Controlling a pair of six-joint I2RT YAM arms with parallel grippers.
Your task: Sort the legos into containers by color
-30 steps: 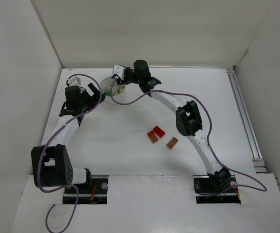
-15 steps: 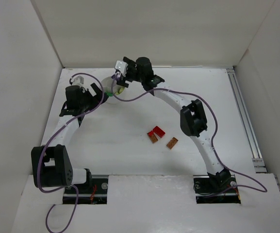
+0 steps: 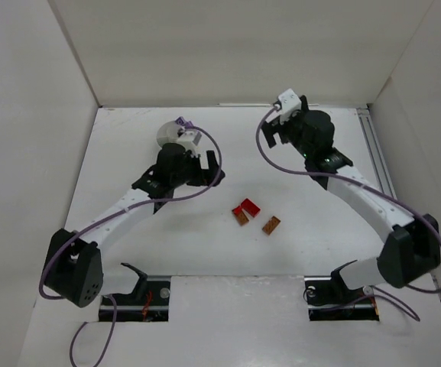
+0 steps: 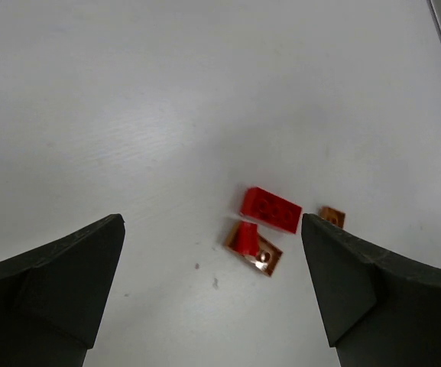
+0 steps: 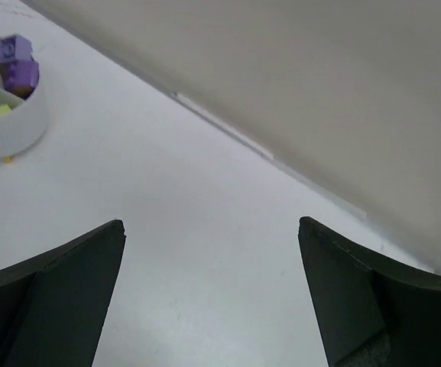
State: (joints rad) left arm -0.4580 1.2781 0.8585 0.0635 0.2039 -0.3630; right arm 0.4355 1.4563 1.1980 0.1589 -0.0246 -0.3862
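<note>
Legos (image 5: 17, 65) in dish (image 5: 20, 126), lilac, yellow-green (right wrist)

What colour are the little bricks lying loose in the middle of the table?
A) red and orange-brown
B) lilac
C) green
A: a red brick and an orange-brown brick lie on the bare table, while the lilac bricks sit in the white dish.

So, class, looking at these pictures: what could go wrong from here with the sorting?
1. The red brick lies right beside an orange-brown brick that seems to carry a small red piece; the open left gripper might grab mixed colours.
2. Lilac bricks sit high at the rim of the dish; they could spill.
</note>
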